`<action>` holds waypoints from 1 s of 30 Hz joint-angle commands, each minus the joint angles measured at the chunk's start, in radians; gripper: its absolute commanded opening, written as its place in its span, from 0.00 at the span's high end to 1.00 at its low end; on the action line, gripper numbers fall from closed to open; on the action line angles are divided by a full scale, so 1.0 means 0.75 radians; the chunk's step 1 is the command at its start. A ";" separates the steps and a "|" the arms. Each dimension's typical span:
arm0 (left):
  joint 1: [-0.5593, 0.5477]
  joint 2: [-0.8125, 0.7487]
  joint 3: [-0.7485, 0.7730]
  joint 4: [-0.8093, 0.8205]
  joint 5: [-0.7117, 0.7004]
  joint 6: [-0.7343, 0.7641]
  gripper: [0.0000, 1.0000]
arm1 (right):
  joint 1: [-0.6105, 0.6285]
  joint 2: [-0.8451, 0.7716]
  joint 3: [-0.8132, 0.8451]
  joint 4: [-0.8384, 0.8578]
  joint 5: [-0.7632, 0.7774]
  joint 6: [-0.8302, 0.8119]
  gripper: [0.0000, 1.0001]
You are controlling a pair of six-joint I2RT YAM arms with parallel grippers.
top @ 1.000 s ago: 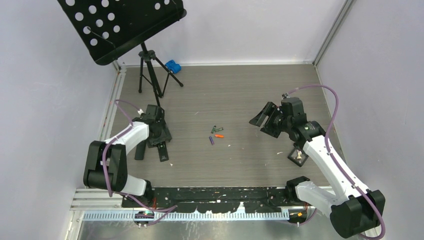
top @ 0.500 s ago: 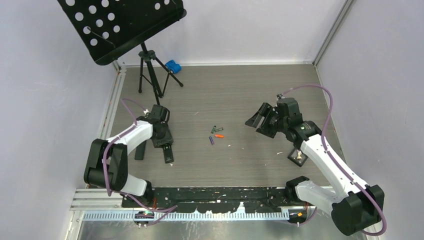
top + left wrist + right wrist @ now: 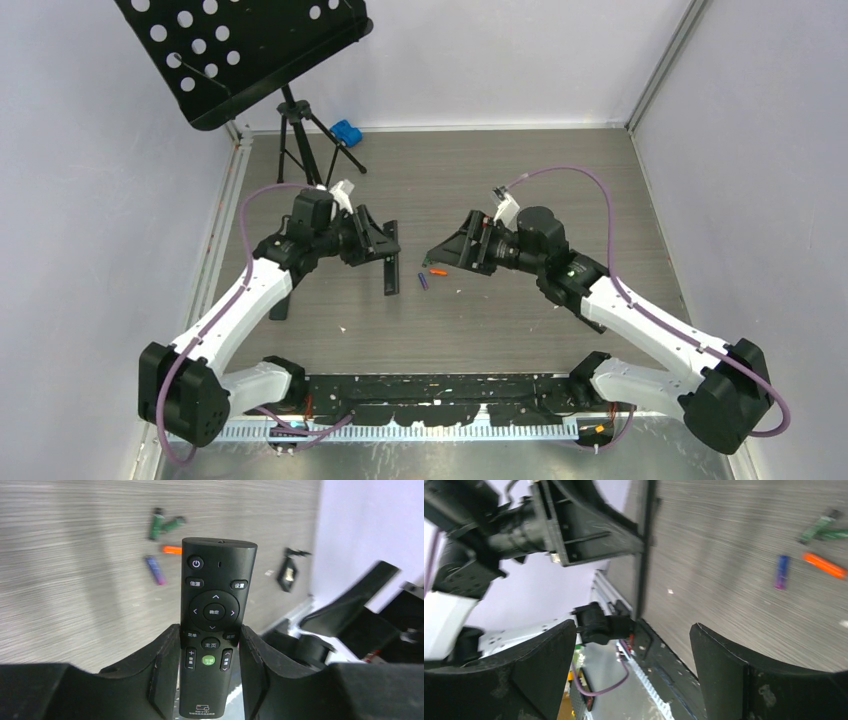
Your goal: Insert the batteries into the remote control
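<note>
Top external view: the batteries lay in a small cluster at mid-table, between the two grippers and touched by neither.
Cells: in the left wrist view, two dark green cells lay close together in a V. An orange cell sat just beside them and a purple cell a little apart, all flat on the wood-grain surface.
Remote control: the remote control was off to the left of the cluster, near it but not touching. Its button face was turned to the left wrist camera and its power-button end pointed away from the wrist. The right wrist view showed it edge-on as a thin dark bar.
Left gripper: the left gripper was clamped across the remote's lower half, one finger pressed on each long side.
Right gripper: the right gripper had its jaws spread wide with nothing between them. It was well above the table just right of the batteries, facing the remote.
Table: the grey table also carried a long black piece near the left arm.
Small black object: a small black object lay well beyond the cells on the right side; what it was could not be made out.
Back left corner: a perforated black music stand stood on its tripod, with a blue object beside its feet.
</note>
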 commanded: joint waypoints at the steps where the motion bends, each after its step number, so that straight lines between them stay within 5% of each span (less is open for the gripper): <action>1: -0.058 -0.053 0.083 0.231 0.251 -0.170 0.84 | 0.102 0.013 -0.010 0.405 -0.026 0.123 0.10; 13: -0.084 -0.139 0.060 0.716 0.492 -0.577 0.85 | 0.267 0.096 -0.041 0.708 0.043 0.260 0.11; 22: -0.084 -0.167 0.062 0.759 0.510 -0.609 0.82 | 0.276 0.038 -0.080 0.829 0.083 0.315 0.51; 26: -0.084 -0.162 0.040 0.764 0.504 -0.597 0.63 | 0.276 0.036 -0.042 0.754 0.078 0.236 0.66; 30: -0.084 -0.165 0.065 0.604 0.432 -0.470 0.36 | 0.281 0.027 0.051 0.471 0.126 0.010 0.71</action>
